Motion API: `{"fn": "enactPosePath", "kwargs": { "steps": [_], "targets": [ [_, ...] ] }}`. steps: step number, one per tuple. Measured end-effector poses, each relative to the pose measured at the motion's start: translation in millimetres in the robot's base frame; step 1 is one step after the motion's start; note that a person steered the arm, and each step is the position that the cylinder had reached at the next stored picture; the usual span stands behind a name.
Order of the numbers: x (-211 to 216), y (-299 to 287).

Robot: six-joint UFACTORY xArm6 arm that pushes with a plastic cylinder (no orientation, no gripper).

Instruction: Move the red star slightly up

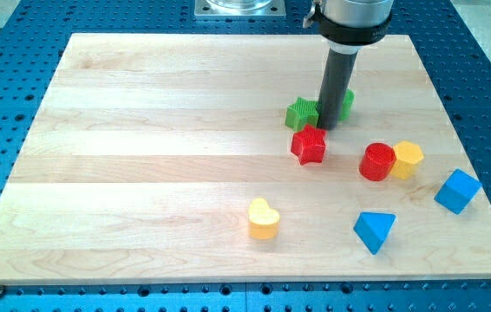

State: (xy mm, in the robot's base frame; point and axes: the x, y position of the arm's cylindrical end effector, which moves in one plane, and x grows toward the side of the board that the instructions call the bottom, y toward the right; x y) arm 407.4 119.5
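A: Red star (309,145) where?
B: Right of frame centre, on the wooden bench (141,165). Just below the rod, flat on the wood.

A: And my tip (328,127)?
B: At the star's upper right edge, just above it. Touching or a hair apart — cannot tell. No pincer on this rig, only the dark rod, so nothing to call apart or together.

A: Around the tip?
B: 2 green blocks. Green star (301,113) just left of the rod, close above the red star. Another green block (347,103) to the rod's right, mostly hidden behind it, shape unclear.

A: Further right?
B: Red cylinder (376,162), upright, right of the red star and clear of it. Yellow block (408,159) pressed against the cylinder's right side, exact shape hard to make out.

A: Lower down?
B: Yellow heart (264,218) at lower centre, well apart from everything. Blue triangle (374,230) at lower right. Blue cube (457,191) near the bench's right edge, right of the triangle and a little higher.

A: Left half of the frame?
B: Only bare wood. Around the bench, blue perforated plate (3,104) on all sides.
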Motion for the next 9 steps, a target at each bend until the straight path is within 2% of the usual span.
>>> {"fn": "enactPosePath", "kwargs": {
  "steps": [3,4,6,8,9],
  "targets": [
    [118.1,-2.3],
    [125.6,-9.1],
    [107.5,-45.3],
    [77.5,-45.1],
    [82.5,-45.1]
  ]
}}
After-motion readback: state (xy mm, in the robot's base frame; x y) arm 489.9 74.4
